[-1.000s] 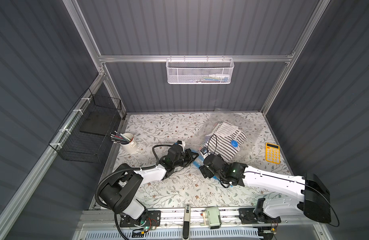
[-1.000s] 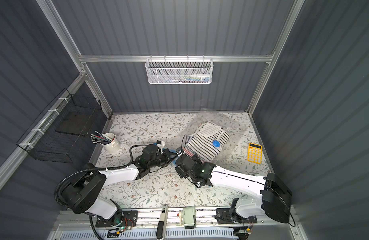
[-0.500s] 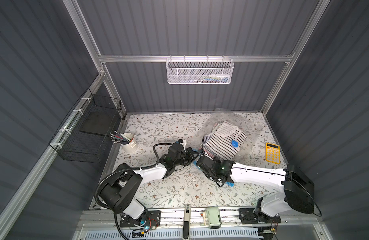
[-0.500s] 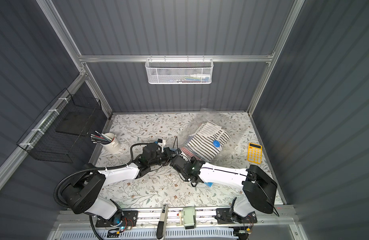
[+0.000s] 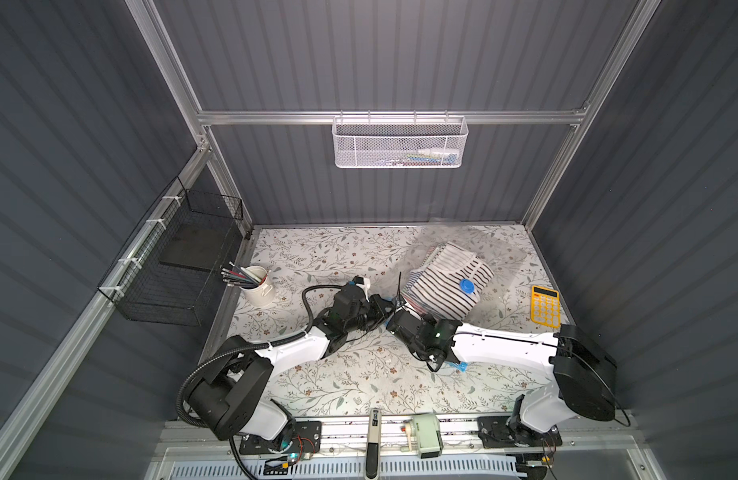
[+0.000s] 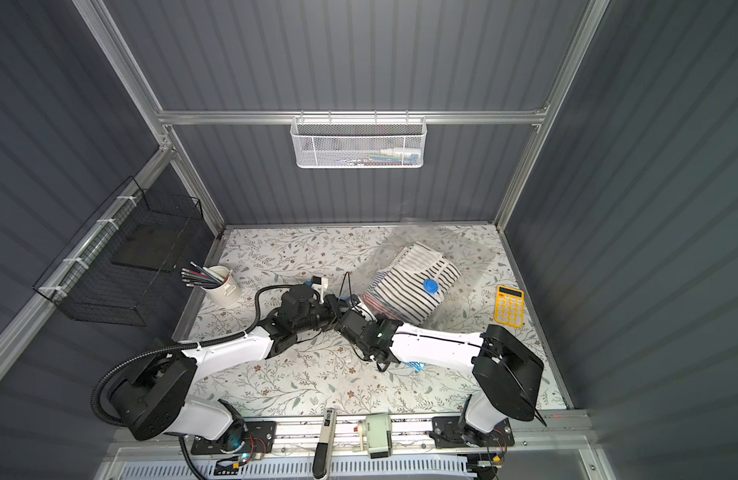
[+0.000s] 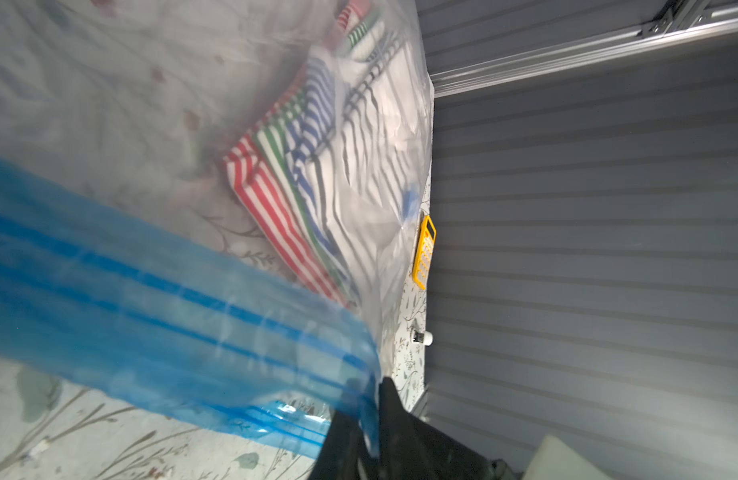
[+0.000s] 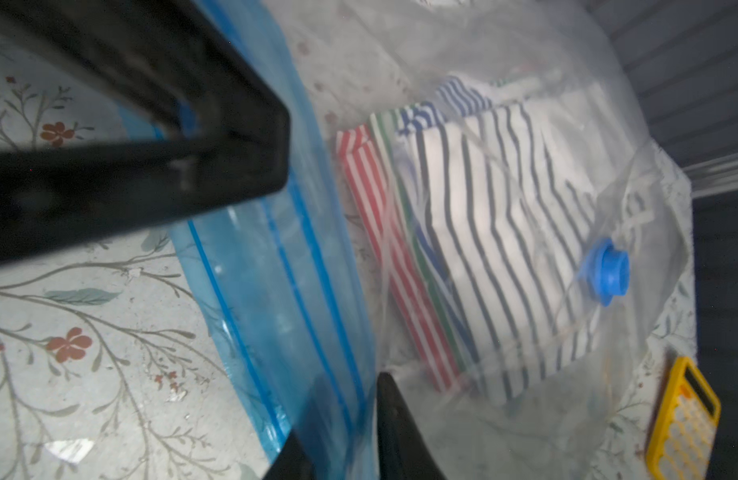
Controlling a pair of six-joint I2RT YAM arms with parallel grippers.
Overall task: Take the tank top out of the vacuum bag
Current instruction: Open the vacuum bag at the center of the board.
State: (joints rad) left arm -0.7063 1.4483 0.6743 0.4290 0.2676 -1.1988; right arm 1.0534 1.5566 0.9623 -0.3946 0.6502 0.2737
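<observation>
The vacuum bag (image 5: 498, 253) lies on the table (image 5: 317, 249), toward its far right part and near a yellow calculator (image 5: 546, 309). Inside, a black-striped tank top (image 5: 446, 282) tops a folded striped stack under the blue valve cap (image 5: 467, 285). The bag's blue zip strip (image 8: 275, 291) passes between the right fingers (image 8: 400, 428), which are closing on it. The left fingers (image 7: 400, 428) sit at the same strip, but I cannot tell whether they grip it.

Tank tops (image 5: 446, 282) inside vacuum bag (image 5: 498, 249); calculator (image 5: 545, 305) right of bag; cup (image 5: 258, 286) far left.
</observation>
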